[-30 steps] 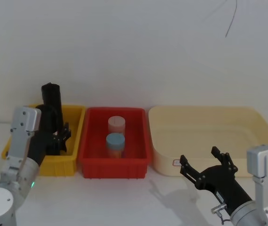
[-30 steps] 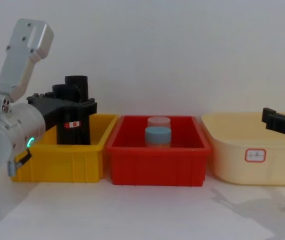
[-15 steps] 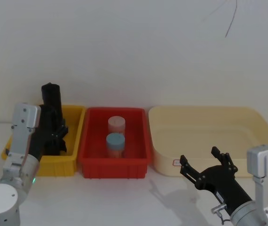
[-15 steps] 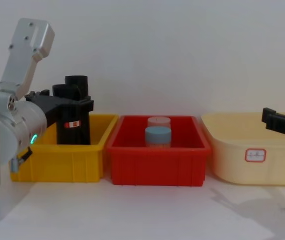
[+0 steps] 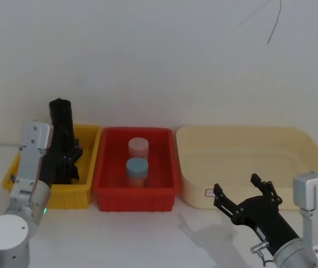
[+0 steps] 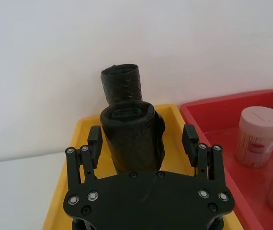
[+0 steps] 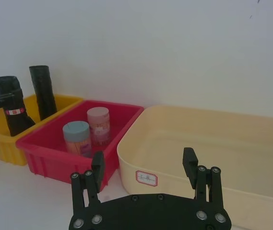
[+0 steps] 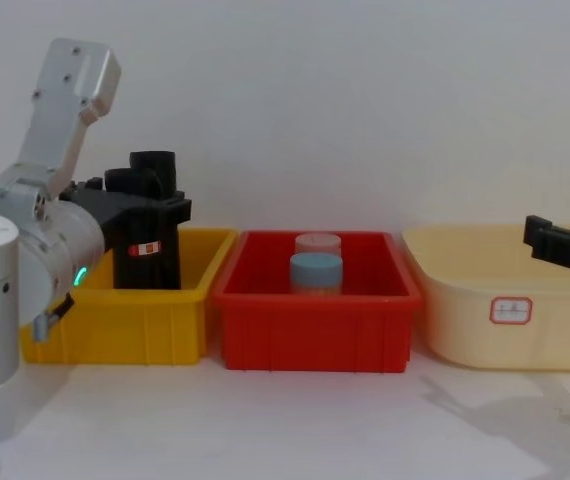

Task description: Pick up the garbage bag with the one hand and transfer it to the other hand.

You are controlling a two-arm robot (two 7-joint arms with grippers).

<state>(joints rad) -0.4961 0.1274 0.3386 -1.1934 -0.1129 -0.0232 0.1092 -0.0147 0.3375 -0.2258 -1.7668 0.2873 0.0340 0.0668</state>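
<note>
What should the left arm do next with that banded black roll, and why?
Probably close the left gripper: its open fingers straddle the garbage bag standing in the yellow bin, not yet pinching it. The right gripper hovers open before the cream tub.

Head camera: mounted high, faces forward and down on my yellow bin (image 5: 64, 198), red bin (image 5: 134, 199) and cream tub (image 5: 237, 129), at middling range. Chest camera: lower, looks level across the table and takes the same three from the side. Left wrist camera: looks out over my left gripper (image 6: 142, 133), close on the garbage bag (image 6: 127, 148). Right wrist camera: looks over my right gripper (image 7: 143, 159) from farther back. All four views share the red bin.
</note>
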